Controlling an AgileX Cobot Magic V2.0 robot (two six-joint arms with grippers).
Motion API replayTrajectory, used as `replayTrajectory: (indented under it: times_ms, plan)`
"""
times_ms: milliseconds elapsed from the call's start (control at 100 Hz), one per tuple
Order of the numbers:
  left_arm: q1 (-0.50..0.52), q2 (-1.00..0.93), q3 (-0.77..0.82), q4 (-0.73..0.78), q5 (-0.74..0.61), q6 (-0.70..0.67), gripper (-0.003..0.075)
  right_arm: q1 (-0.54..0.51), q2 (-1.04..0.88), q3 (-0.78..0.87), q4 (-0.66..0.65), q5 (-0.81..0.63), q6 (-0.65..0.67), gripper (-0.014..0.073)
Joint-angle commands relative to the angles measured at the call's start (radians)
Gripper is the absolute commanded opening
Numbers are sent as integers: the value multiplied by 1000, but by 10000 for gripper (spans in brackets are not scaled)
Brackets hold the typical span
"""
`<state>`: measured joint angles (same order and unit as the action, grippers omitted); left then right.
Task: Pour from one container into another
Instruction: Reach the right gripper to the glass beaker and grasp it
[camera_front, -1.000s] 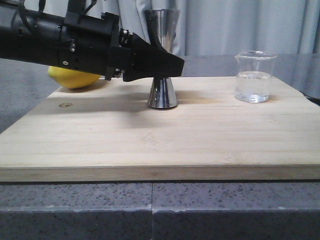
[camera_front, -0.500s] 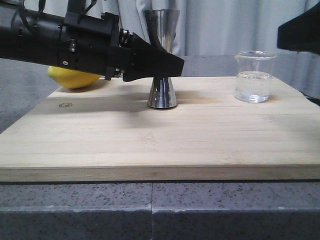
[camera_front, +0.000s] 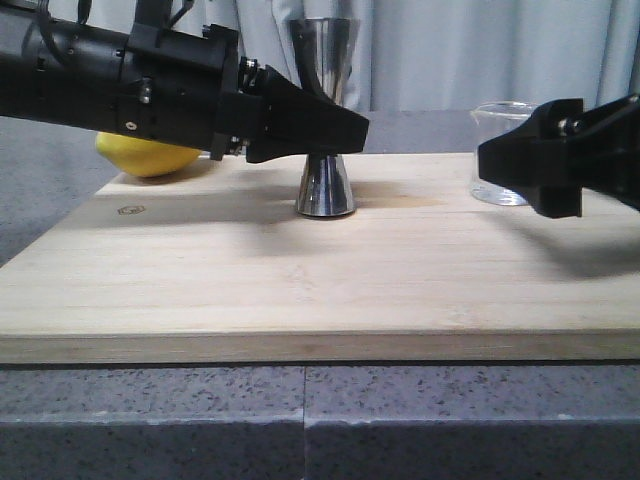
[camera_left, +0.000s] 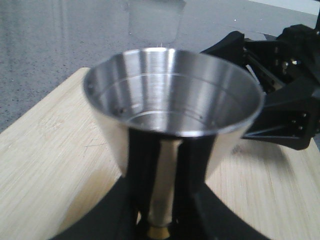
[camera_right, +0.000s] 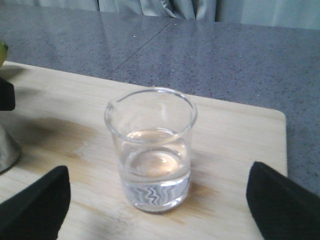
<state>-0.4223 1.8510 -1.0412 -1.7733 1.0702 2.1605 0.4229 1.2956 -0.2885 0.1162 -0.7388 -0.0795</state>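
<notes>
Front view: left gripper (camera_front: 345, 128) clamps the steel jigger (camera_front: 325, 185) at its waist, steadying it (sensible), while right gripper (camera_right: 155, 200), fingers spread wide, lines up on the beaker (camera_right: 151, 150).

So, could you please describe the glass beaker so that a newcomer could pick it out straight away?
Start at the bamboo board on the grey counter and go to its far right corner. The glass beaker stands there, apart from the steel jigger at mid-board. It alone is clear, straight-sided, with a pouring lip, and partly filled with clear liquid.
</notes>
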Motion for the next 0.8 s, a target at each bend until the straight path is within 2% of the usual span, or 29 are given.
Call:
replayTrajectory:
  times_ms: [0,600,670,790]
  plan:
    - [-9,-42,-26,-76,59,0,81,2,25,-38,-21,-129,7,646]
    - [-9,-42,-26,-76,59,0,81,0,195,-166,-31,-143,7,645]
    - [-9,-42,-26,-76,59,0,81,0,205,-173,-31,-143,7,619]
    - [-9,-42,-26,-76,59,0,81,0,218,-175,-31,-146,7,519]
